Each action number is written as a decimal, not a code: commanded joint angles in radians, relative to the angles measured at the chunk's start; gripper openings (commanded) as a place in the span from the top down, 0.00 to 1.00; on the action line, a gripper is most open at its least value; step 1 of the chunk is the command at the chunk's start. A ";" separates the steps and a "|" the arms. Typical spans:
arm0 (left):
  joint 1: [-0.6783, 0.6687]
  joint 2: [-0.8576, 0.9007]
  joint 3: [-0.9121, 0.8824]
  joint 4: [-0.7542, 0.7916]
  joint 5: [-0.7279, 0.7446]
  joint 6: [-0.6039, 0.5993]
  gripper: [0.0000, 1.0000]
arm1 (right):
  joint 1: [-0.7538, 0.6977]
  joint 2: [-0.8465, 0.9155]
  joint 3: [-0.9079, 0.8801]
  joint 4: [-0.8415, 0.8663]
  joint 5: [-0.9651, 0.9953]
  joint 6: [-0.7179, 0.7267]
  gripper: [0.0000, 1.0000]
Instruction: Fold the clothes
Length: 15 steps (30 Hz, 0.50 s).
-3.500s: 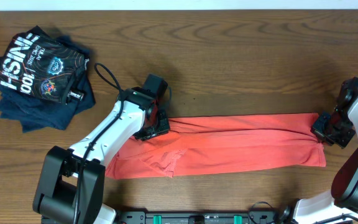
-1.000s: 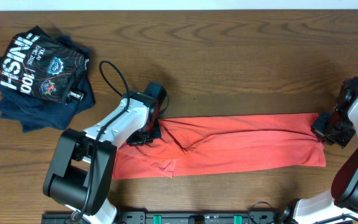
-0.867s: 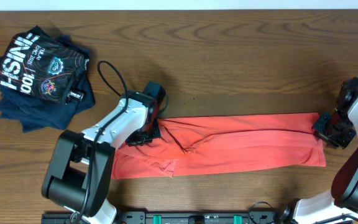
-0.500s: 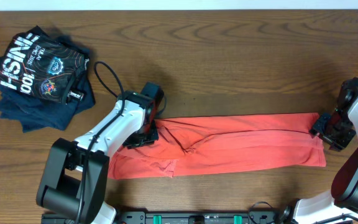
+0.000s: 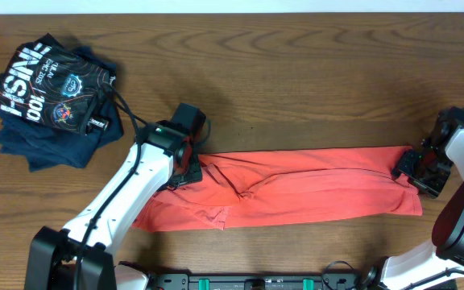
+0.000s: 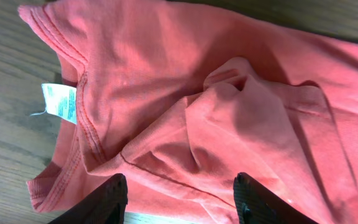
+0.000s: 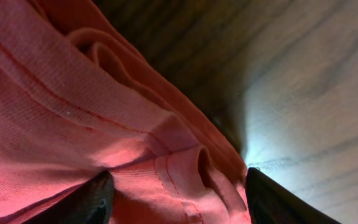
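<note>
The coral T-shirt (image 5: 296, 189) lies in a long band across the near part of the wooden table (image 5: 312, 72), its collar end (white neck tag (image 6: 59, 102) showing) under the left gripper (image 5: 185, 169). That gripper's jaws stand apart above a rumpled ridge of cloth. At the far end the right gripper (image 5: 413, 171) is also spread, with bunched hem between its fingers. A pile of dark printed garments (image 5: 51, 97) sits well apart, at the table's far-left corner.

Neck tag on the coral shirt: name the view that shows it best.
Left wrist: the white neck tag sticks out clearly at the shirt's left edge. Overhead, it cannot be made out; right wrist shows only bunched shirt.
</note>
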 commanded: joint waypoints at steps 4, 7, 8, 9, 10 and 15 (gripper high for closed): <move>0.008 -0.014 -0.005 -0.004 -0.016 -0.001 0.42 | -0.005 0.087 -0.056 0.058 -0.021 -0.009 0.81; 0.008 -0.014 -0.005 -0.003 -0.016 -0.001 0.42 | -0.005 0.085 -0.052 0.063 -0.025 -0.008 0.96; 0.008 -0.014 -0.005 -0.003 -0.016 -0.001 0.42 | -0.005 0.085 -0.040 0.065 -0.024 -0.008 0.99; 0.009 -0.014 -0.005 -0.003 -0.016 0.000 0.42 | -0.005 0.085 -0.033 0.064 -0.024 -0.008 0.99; 0.011 -0.014 -0.005 -0.003 -0.016 0.001 0.42 | -0.007 0.085 -0.020 0.063 -0.024 -0.007 0.99; 0.026 -0.014 -0.005 -0.003 -0.016 0.018 0.42 | -0.037 0.085 0.084 0.012 -0.019 0.002 0.99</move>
